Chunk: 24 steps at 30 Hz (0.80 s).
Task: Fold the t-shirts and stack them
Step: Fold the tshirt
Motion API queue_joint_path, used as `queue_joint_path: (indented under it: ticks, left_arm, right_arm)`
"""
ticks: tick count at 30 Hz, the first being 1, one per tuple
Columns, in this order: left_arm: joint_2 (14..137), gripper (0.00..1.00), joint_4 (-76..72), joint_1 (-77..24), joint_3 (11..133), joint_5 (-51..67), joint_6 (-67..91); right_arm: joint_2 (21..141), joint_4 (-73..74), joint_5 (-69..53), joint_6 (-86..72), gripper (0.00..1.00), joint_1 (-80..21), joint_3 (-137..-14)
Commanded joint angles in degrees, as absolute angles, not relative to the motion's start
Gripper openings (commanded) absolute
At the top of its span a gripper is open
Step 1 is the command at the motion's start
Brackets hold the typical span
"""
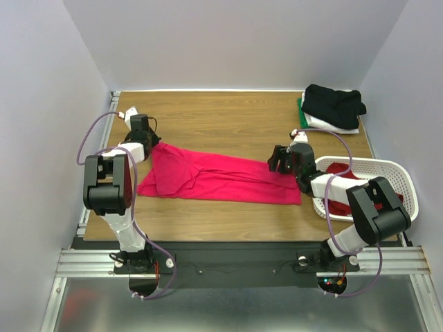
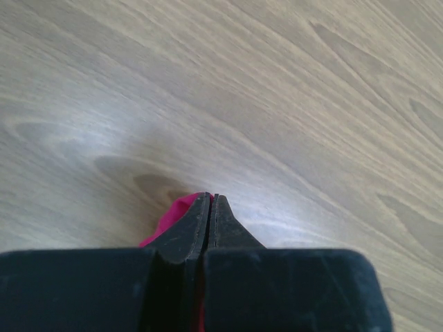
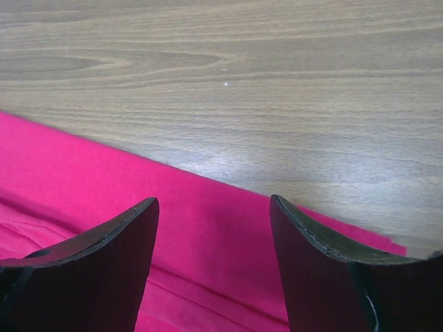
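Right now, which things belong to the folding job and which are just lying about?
Job: pink-red shirt, with the left gripper shut on its edge; dark red shirt in the basket; folded stack, black on top.
Lying about: the basket itself; the wooden table.

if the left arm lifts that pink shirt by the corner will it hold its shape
Probably not. The pink shirt lies creased and folded over itself, so it looks floppy and would likely sag from the left gripper pinched on its corner. Pushed, it would probably bunch up rather than slide on the table.
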State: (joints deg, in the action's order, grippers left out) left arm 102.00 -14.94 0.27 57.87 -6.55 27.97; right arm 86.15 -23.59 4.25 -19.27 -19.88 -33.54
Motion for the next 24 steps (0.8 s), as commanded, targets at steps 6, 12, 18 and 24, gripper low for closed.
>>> queue_joint_path:
  ticks: [6,12,18,24]
  left_arm:
    - [103.8,0.0,-16.7,3.78,62.14,-4.66,27.42]
    - [104.59,0.0,-17.4,6.06,62.75,-3.26,27.95]
    - [105.03,0.0,-17.84,6.24,63.02,-2.46,28.21]
    - [104.33,0.0,-18.19,6.24,62.49,-2.81,28.21]
  right_arm:
    - [84.55,-22.15,10.72,-20.3,0.72,-19.6,-34.1]
    - [85.25,-20.92,12.75,-20.65,0.73,-19.6,-34.98]
    - [87.54,-19.52,14.94,-20.83,0.74,-19.6,-36.82]
    - [88.42,-18.02,16.78,-21.71,0.74,-19.6,-37.88]
